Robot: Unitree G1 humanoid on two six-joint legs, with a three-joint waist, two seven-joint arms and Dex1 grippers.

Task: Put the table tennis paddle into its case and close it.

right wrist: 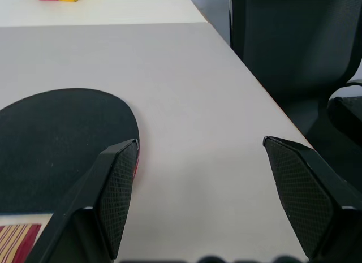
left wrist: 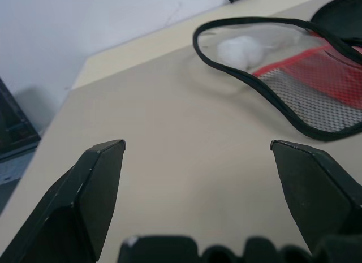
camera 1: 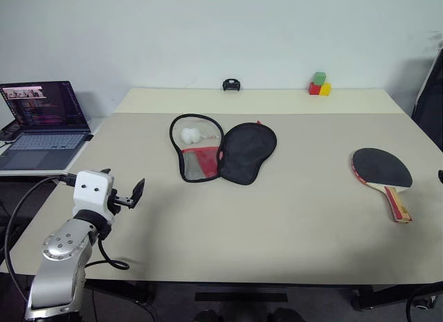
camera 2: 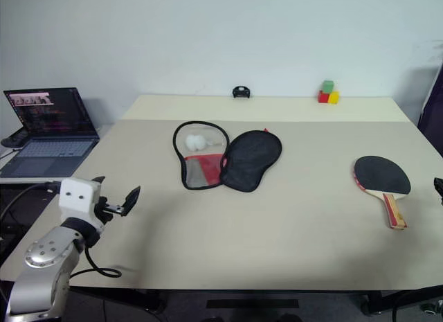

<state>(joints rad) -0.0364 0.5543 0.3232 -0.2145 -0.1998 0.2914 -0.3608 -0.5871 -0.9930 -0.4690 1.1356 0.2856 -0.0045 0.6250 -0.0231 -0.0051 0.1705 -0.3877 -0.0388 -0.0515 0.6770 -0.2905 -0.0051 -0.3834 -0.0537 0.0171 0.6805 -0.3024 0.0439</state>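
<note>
The table tennis paddle (camera 1: 381, 168) lies flat on the right side of the table (camera 1: 277, 225), black face up, its wooden handle (camera 1: 396, 203) toward the front edge. The case (camera 1: 197, 152) lies unzipped at the table's middle, its black flap (camera 1: 246, 152) folded out to the right and its red and mesh pocket facing up. White balls (camera 1: 191, 135) sit inside it. My left gripper (camera 1: 128, 192) hovers open over the front left of the table, well short of the case (left wrist: 317, 87). My right gripper (right wrist: 201, 141) stands open and empty just right of the paddle's face (right wrist: 56, 144).
An open laptop (camera 1: 45, 121) stands on a side table at the left. Coloured blocks (camera 1: 320, 85) and a small black object (camera 1: 231, 84) sit at the table's far edge. A black chair (right wrist: 294, 48) stands off the right edge. A cable (camera 1: 111, 263) loops by the front left corner.
</note>
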